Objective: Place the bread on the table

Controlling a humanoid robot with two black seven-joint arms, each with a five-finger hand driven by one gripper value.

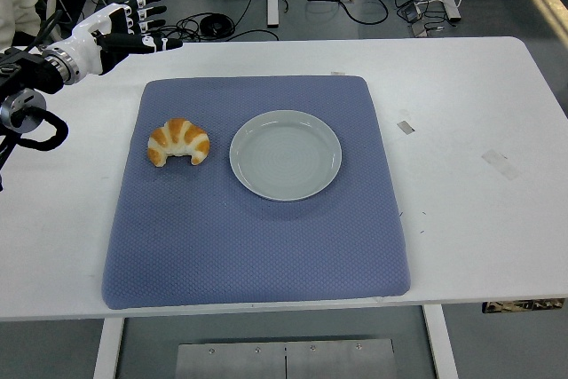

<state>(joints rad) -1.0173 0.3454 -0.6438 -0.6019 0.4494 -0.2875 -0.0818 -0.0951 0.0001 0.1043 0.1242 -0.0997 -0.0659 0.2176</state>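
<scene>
The bread, a golden croissant, lies on the blue mat just left of an empty pale green plate. My left hand hovers high at the upper left, above the table's far-left edge, well clear of the croissant. Its fingers are spread and hold nothing. My right arm does not show.
The blue mat covers the middle of the white table. Small tape marks sit on the table's right side. Cables and table legs lie on the floor beyond the far edge.
</scene>
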